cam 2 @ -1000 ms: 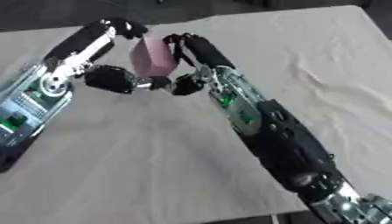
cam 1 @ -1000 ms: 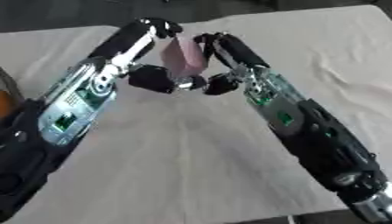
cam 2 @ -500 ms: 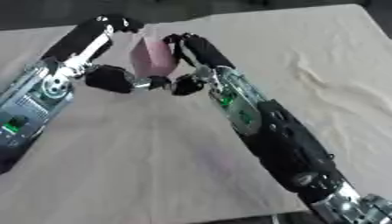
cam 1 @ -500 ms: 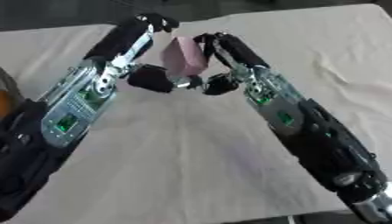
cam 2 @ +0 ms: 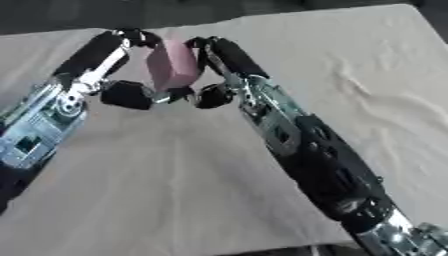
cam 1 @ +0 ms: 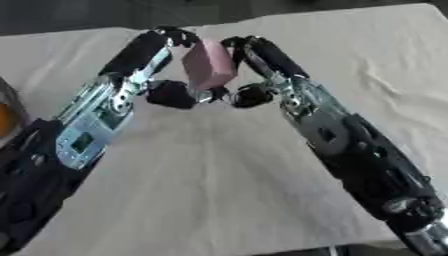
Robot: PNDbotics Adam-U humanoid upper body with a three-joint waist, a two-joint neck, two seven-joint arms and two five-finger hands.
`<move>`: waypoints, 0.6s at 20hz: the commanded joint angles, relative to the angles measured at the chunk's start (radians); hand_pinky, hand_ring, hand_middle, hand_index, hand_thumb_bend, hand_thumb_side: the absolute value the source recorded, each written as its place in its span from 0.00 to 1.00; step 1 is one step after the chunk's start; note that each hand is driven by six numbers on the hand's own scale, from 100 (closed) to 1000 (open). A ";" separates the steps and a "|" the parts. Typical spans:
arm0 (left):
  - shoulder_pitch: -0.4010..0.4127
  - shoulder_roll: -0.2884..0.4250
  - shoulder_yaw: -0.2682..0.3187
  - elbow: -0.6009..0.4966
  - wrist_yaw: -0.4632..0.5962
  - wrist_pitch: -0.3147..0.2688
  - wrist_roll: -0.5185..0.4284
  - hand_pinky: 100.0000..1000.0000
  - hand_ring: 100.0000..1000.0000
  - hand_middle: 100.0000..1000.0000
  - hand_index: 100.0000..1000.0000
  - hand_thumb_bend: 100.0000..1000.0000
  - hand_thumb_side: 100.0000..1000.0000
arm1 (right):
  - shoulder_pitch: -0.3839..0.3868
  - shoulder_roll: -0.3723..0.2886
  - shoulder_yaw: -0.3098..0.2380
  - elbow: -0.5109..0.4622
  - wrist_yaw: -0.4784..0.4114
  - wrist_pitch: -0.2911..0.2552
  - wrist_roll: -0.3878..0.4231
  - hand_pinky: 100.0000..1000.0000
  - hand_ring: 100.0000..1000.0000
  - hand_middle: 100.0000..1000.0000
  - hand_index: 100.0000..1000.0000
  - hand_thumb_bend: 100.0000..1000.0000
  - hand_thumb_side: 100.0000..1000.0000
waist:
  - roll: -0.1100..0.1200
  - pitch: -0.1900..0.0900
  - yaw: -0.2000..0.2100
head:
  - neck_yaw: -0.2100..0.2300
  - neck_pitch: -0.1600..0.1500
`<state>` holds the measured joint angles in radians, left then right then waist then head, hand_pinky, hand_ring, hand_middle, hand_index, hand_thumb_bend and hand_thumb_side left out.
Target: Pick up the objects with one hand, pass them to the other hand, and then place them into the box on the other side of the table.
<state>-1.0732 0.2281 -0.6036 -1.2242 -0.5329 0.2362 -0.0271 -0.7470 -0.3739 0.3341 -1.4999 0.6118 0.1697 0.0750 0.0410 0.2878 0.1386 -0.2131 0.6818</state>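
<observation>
Left eye view: one pink rectangular block (cam 1: 208,65) held upright above cream cloth-covered table (cam 1: 376,60), mid-handover between two black robot hands. Left hand (cam 1: 171,75) and right hand (cam 1: 249,70) both curled against opposite faces. Risk: early release by either hand, dropping the block. Box count: possibly one, an orange-and-grey shape (cam 1: 7,117) at left edge.

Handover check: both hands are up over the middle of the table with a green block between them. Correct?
Not quite: the block is pink, not green, as the left eye view shows. The rest holds: the left hand and the right hand meet over the middle of the table with the block between them.
</observation>
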 commanded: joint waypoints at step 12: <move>-0.008 -0.021 0.027 0.022 0.100 -0.017 0.109 0.95 0.76 0.61 0.67 0.00 0.21 | -0.009 0.000 -0.004 -0.021 0.005 -0.034 0.031 0.70 0.62 0.37 0.51 0.23 0.00 | -0.001 -0.011 -0.005 | 0.006 -0.015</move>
<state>-1.0629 0.2019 -0.5923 -1.1954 -0.4432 0.2173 0.0676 -0.7468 -0.3736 0.3286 -1.5051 0.6124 0.1420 0.0994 0.0414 0.2939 0.1353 -0.2107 0.6748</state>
